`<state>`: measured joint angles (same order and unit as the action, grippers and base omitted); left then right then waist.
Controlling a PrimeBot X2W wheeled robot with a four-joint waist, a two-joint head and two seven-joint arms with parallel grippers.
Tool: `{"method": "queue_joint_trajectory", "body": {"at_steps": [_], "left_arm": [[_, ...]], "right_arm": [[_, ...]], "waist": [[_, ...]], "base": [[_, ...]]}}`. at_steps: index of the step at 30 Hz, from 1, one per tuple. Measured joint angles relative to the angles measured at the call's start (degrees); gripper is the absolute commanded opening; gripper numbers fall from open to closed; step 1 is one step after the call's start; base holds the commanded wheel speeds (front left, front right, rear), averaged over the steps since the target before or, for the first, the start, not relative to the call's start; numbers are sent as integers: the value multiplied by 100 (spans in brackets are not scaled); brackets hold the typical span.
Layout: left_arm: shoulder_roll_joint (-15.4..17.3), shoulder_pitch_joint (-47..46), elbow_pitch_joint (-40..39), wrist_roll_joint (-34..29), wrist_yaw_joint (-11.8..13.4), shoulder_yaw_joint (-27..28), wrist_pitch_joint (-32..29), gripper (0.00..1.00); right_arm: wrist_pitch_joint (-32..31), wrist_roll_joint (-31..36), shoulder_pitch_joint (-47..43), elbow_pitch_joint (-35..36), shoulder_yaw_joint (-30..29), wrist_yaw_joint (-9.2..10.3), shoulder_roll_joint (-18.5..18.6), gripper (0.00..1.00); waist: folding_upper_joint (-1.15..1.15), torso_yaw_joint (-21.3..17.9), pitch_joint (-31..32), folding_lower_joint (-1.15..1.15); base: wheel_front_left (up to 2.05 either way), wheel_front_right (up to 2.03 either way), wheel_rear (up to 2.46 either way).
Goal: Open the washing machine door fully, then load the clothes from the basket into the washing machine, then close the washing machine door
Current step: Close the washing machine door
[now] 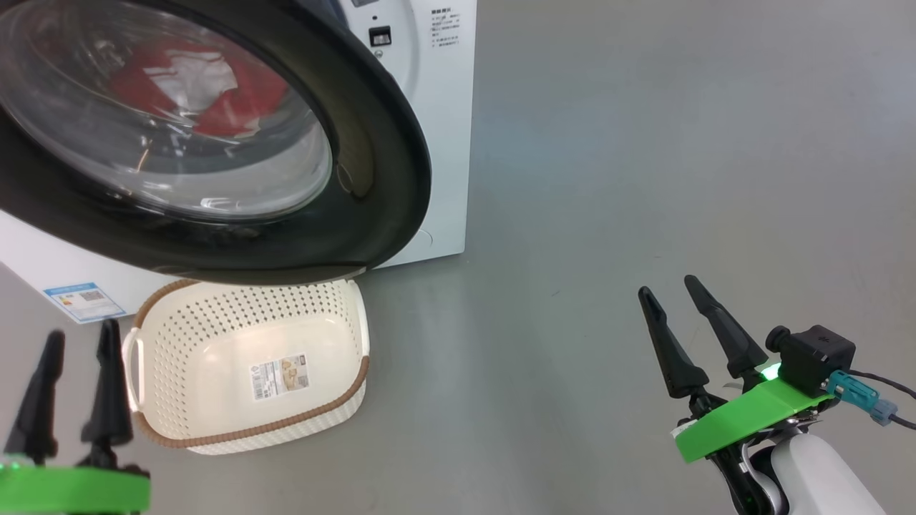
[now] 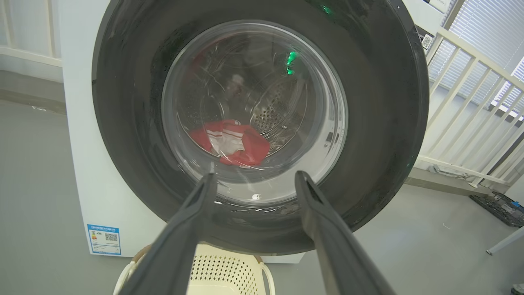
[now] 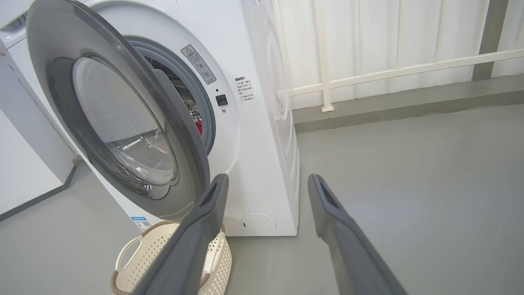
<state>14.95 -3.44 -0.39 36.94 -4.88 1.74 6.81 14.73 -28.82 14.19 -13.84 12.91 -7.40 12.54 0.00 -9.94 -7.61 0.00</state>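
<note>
The washing machine (image 1: 447, 143) is white, with a blue-edged label (image 1: 84, 300). The washing machine door (image 1: 390, 164) is glossy black around clear glass. The clothes (image 2: 254, 145) are red with white stripes. The basket (image 1: 236, 315) is cream, dotted with holes, its rim woven-look brown. The floor (image 1: 644, 143) is plain grey.

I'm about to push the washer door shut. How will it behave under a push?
The washing machine door stands ajar with nothing touching it, so it will probably swing freely. Its glossy black ring looks slick; a push may slide off. The bulging glass bowl seems the more fragile part, so pushing the ring is likely safer.
</note>
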Motion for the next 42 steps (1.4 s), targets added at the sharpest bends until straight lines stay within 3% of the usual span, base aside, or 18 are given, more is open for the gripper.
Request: {"method": "queue_joint_trajectory", "body": {"at_steps": [8, 18, 25, 42], "left_arm": [[-109, 388, 242, -771, 116, -119, 661, 100], [-521, 558, 169, -1384, 226, 7, 765, 100], [-779, 592, 8, -1672, 148, 174, 772, 100], [-967, 679, -85, -1973, -52, 385, 773, 100]], "right_arm": [[0, -1, 1, -5, 3, 0, 19, 100], [0, 1, 1, -21, -63, 0, 70, 100], [0, 2, 1, -23, -107, 0, 134, 100], [0, 2, 0, -36, -69, 0, 162, 100]], "waist": [[0, 42, -2, 0], [0, 194, 51, 0], [0, 315, 90, 0], [0, 343, 112, 0]], "base": [[0, 0, 0], [0, 0, 0], [0, 0, 0], [0, 0, 0]]}}
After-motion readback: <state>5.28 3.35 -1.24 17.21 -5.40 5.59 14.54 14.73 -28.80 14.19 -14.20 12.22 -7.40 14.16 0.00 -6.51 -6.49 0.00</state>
